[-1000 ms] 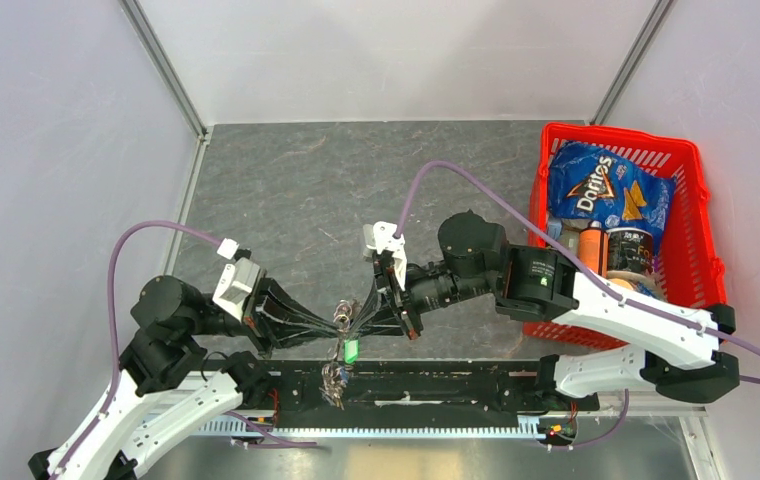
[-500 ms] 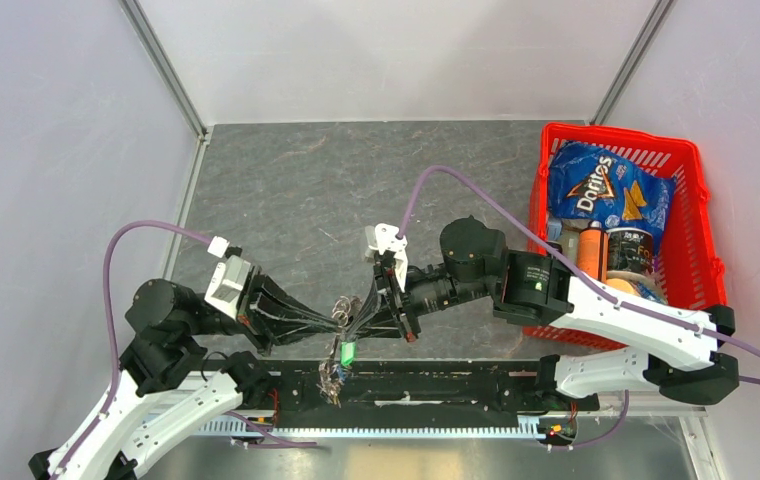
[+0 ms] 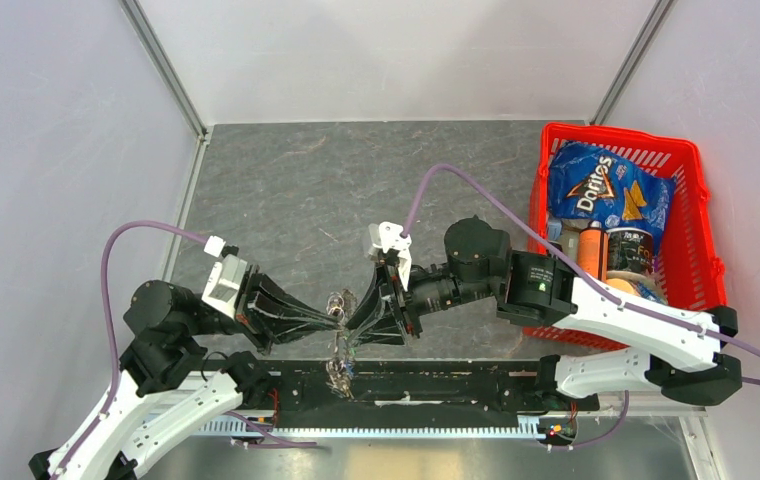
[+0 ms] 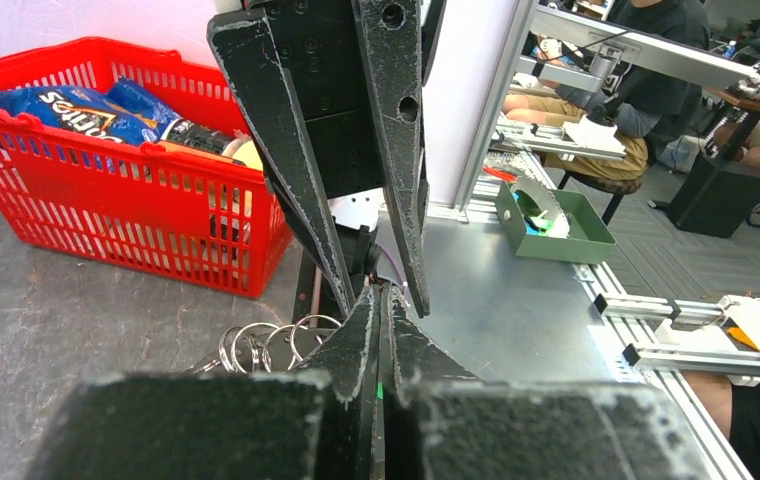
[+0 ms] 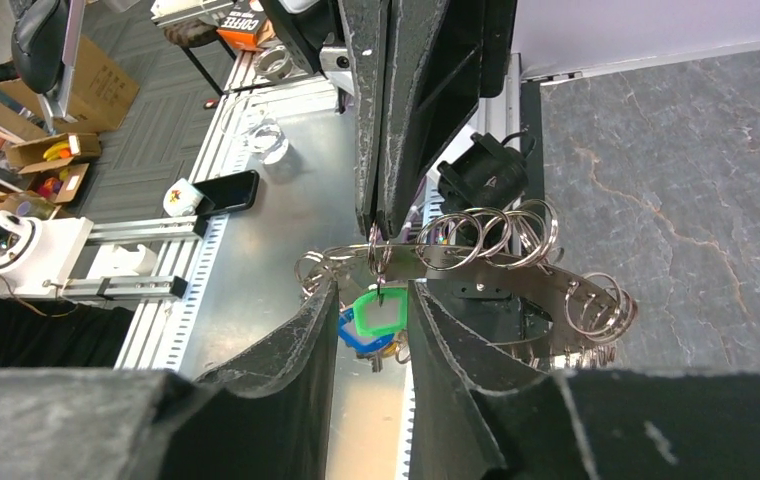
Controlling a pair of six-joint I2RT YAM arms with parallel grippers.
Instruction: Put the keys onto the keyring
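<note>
The keyring (image 5: pixel 476 262) is a curved metal band carrying several split rings, held in mid-air over the table's near edge. My left gripper (image 4: pixel 384 295) is shut on it, its fingertips (image 5: pixel 380 215) pinching a small split ring at the band's top edge. A green-headed key (image 5: pixel 381 312) hangs from the band, with a blue tag (image 5: pixel 350 336) behind it. My right gripper (image 5: pixel 372 290) is open, one finger on each side of the green key, gripping nothing. From above, the left gripper (image 3: pixel 334 318) and right gripper (image 3: pixel 352 332) meet at the keyring (image 3: pixel 337 300), with keys dangling below (image 3: pixel 340 368). No black-headed key shows.
A red basket (image 3: pixel 698 165) stands at the right with a Doritos bag (image 3: pixel 601 190) and cans inside. A black rail (image 3: pixel 436 385) runs along the near table edge under the hanging keys. The grey tabletop (image 3: pixel 306 190) stretches behind the arms.
My right gripper has opened and let go of the green key, which now hangs from the keyring. The left gripper stays shut and has risen slightly.
</note>
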